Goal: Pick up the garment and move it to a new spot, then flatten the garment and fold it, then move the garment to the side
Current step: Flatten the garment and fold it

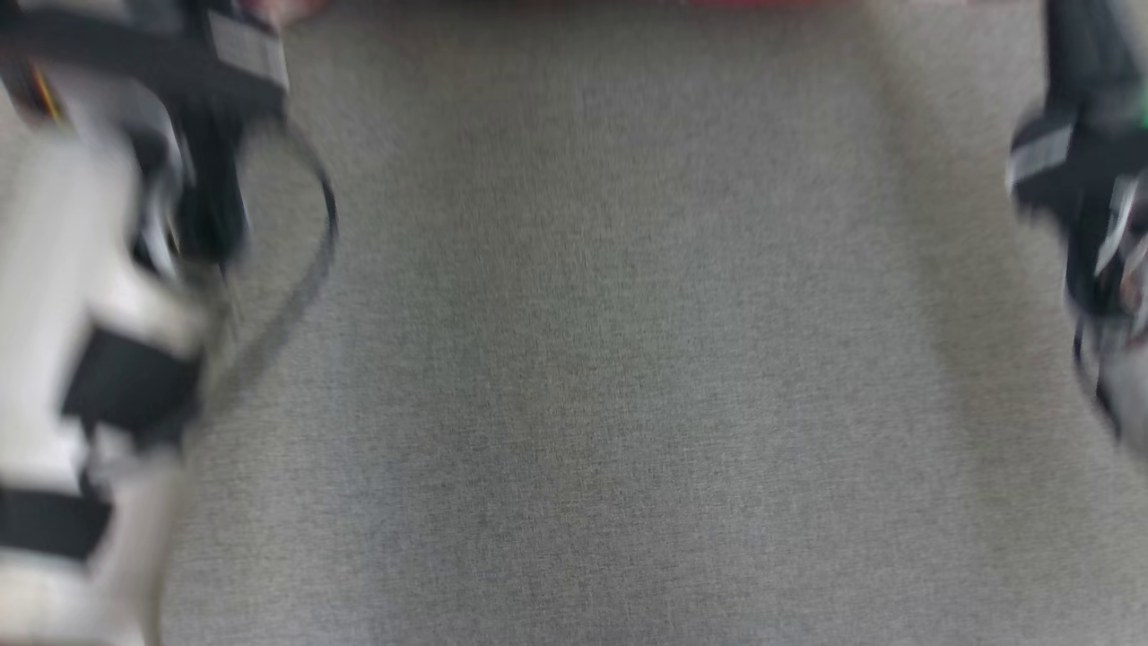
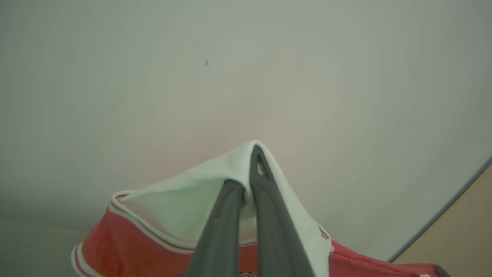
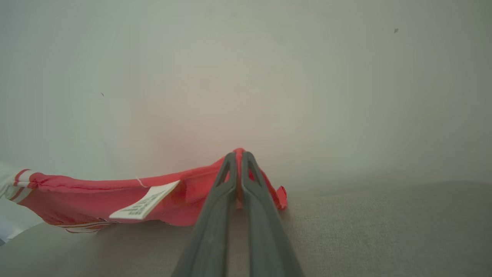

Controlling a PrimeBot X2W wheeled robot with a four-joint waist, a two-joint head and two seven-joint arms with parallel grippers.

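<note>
The garment (image 2: pixel 169 207) is red with white panels and striped trim. In the left wrist view my left gripper (image 2: pixel 246 169) is shut on a white fold of it, lifting the cloth into a peak. In the right wrist view my right gripper (image 3: pixel 238 156) is shut on a red edge of the garment (image 3: pixel 96 196), which stretches away to the left with a white label (image 3: pixel 144 206) hanging from it. The head view is blurred; a thin red strip of the garment (image 1: pixel 762 3) shows at its top edge, with my arms at both sides.
A grey fabric surface (image 1: pixel 628 359) spreads below both arms. A pale wall (image 2: pixel 269 77) stands behind the garment. A tan strip (image 2: pixel 461 227) shows at the lower right of the left wrist view. A dark cable (image 1: pixel 314 260) loops beside the left arm.
</note>
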